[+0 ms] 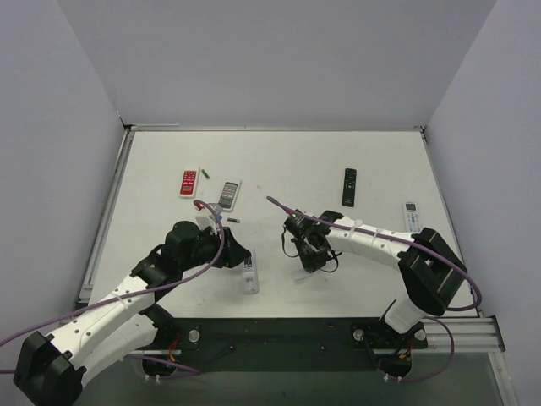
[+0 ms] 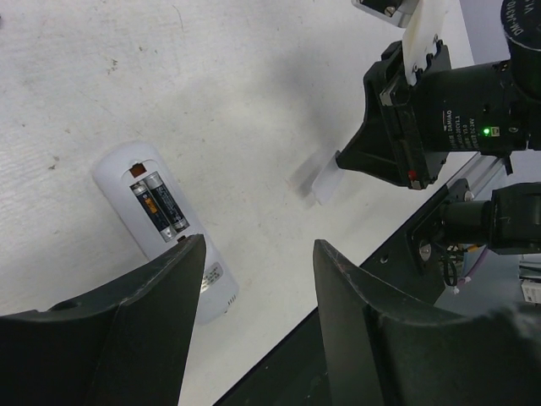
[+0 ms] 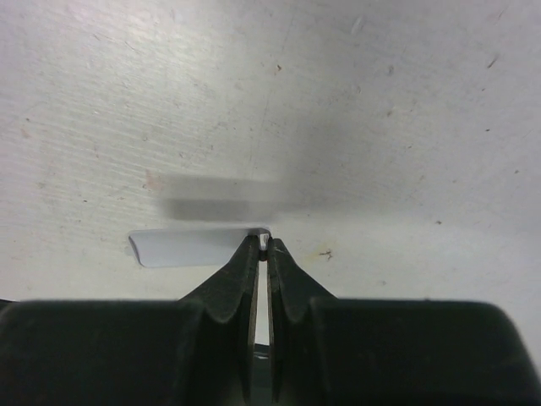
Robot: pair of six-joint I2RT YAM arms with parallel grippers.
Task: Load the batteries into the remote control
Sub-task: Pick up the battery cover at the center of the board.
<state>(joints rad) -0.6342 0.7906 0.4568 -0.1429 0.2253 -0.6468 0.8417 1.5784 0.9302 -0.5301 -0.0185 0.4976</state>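
Right gripper (image 3: 265, 245): the jaws are pressing together on one end of a thin white battery cover (image 3: 190, 247). In the right wrist view the cover is running out toward 9 o'clock from the fingertips. Its shadow is falling apart from it on the table (image 1: 279, 161), so it is probably riding just clear of the surface.

Left gripper (image 2: 259, 241): the jaws are standing apart, holding nothing, and hovering over one end of the remote control (image 2: 118, 182).

The remote control is lying back-up near the table's front edge, at 9 o'clock of the right gripper in the top view, close by but not touching. Its recess is showing open, with the batteries (image 2: 161, 203) sitting side by side inside, apparently fully seated.

Judgement: loading is looking complete, and the step in hand is refitting the cover.

Notes for doing it well:
- The grip is biting only a sliver of the cover, so it may pivot. Carrying it low and slowly toward 9 o'clock is advisable.
- Turn the cover's long axis to match the recess, which is running 11 to 5 o'clock in the left wrist view, before lowering.
- I cannot tell which end carries the latch. Seat one end first, then press flat.
- The left jaws could close on the remote's body below the recess to stop it skating.
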